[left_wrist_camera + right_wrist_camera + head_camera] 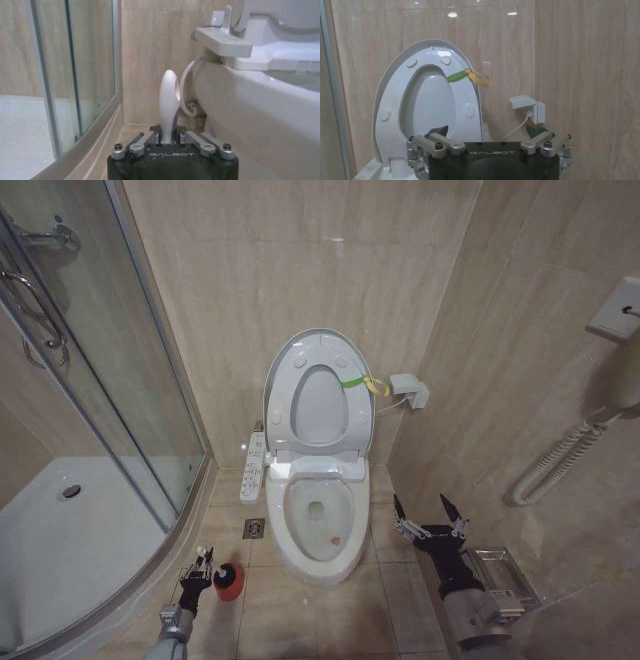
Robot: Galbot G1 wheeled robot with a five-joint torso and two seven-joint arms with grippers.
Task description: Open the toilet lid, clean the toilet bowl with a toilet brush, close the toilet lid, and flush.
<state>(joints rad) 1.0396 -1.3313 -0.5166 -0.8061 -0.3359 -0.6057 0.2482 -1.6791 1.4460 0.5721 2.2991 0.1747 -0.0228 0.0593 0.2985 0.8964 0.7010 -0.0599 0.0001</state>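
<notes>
left gripper (197, 563) sits low at the floor's left side beside the bowl (322, 555), fingers closed on the pale handle of the brush (168, 105), whose head sits in the red cup (229, 582). right gripper (430, 512) hovers right of the bowl, fingers spread wide, holding nothing. lid (285, 385) and seat (350, 418) stand upright against the wall, bowl uncovered.

"GALBOT" stands on the left claw (170, 140) body and the right claw (489, 144) body (white lettering).
</notes>
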